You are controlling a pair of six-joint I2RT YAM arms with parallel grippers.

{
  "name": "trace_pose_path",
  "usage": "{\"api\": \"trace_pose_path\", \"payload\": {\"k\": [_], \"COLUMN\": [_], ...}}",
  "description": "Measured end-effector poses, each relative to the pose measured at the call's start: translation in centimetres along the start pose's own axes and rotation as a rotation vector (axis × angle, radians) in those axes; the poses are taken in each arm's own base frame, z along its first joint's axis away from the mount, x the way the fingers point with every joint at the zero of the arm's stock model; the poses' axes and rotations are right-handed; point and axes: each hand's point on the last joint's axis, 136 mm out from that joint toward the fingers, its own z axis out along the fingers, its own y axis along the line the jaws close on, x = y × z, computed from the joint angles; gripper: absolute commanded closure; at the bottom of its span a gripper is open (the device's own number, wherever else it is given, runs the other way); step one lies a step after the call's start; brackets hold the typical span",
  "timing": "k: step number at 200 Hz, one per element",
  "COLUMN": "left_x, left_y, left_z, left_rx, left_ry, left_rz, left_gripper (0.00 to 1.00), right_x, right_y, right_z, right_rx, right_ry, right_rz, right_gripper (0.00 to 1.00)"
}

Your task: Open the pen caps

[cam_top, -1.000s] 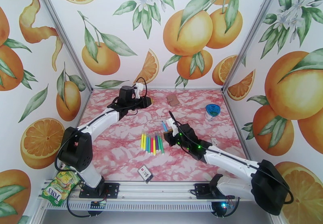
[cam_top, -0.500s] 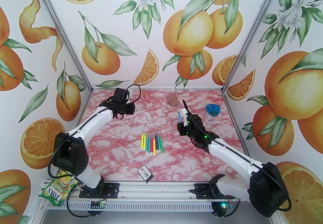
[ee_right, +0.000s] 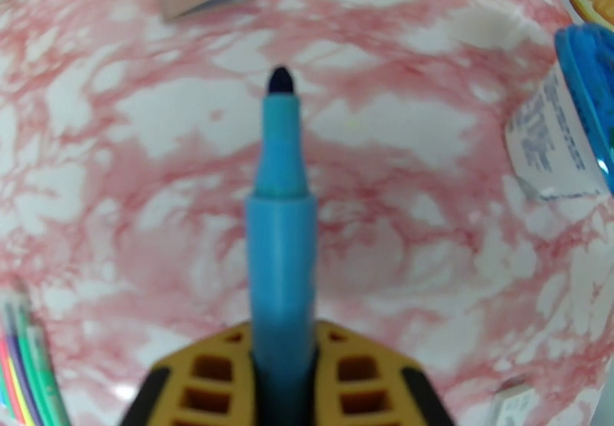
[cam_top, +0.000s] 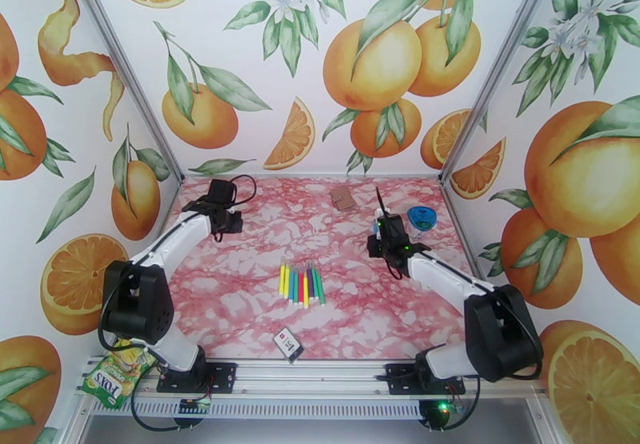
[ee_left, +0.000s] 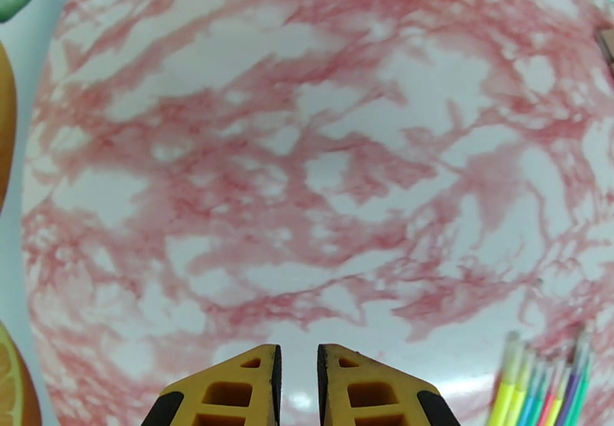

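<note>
Two arms reach over one pink marbled table (cam_top: 240, 318). On it are one blue-lidded container (cam_top: 421, 219), one row of about nine markers (cam_top: 301, 285) and one small card (cam_top: 288, 344). The row lies mid-table, well apart from both grippers, its pen caps too small to pick out. The left gripper (ee_left: 297, 380) is all but closed on nothing. The right gripper (ee_right: 282, 374) clamps a blue marker (ee_right: 282, 251), its tip bare.

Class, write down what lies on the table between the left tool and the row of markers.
Nothing: the left wrist view shows bare pink marble tabletop between the left tool and the row of markers.
</note>
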Motion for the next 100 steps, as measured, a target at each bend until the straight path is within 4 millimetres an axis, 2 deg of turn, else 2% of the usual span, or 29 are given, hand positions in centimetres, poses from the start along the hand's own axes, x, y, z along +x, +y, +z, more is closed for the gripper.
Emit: {"api": "trace_pose_path", "payload": {"k": [43,100], "left_x": [1.6,3.9], "left_y": [2.1,2.9], "left_z": [2.5,5.5], "left_rx": [-0.029,-0.04], "left_ry": [0.079,0.186], "left_rz": [-0.034,-0.038], "left_gripper": [1.0,1.0], "right_x": [-0.4,0.5], "right_y": [-1.9,-4.2], "right_z": [1.4,3.1], "right_rx": [0.054,0.115], "right_ry": [0.046,0.123], "right_rz": [0.029,0.055], "right_gripper": [0.99,0.98]}}
